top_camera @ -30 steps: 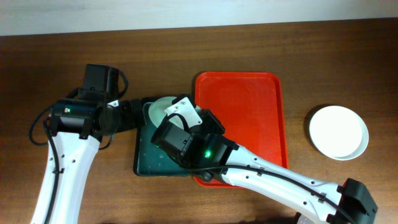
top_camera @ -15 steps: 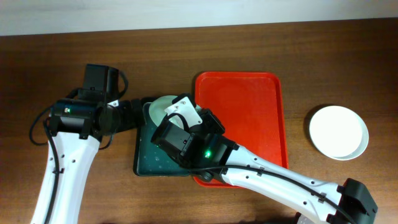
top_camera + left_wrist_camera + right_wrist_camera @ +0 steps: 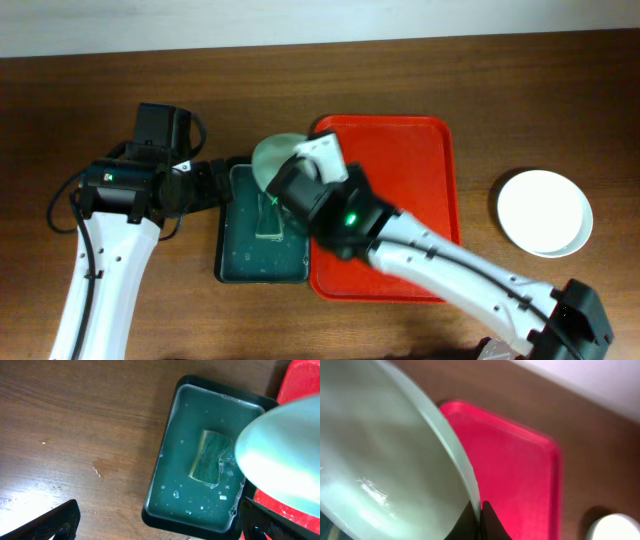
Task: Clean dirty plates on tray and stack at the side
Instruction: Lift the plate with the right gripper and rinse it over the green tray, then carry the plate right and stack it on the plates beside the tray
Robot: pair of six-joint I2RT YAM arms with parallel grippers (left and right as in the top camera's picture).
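Overhead: mint plate [image 3: 268, 153] mostly hidden under right arm [image 3: 420, 250]. Wrist views: plate blurred, edge-cropped; red tray [image 3: 520, 460] blurred.

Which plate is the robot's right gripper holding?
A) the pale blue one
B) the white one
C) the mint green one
C: the right gripper pinches the rim of the mint green plate, while the white plate lies by itself on the table.

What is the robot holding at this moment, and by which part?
The right gripper pinches the round mint green plate by its rim. The left gripper is open, holding nothing.
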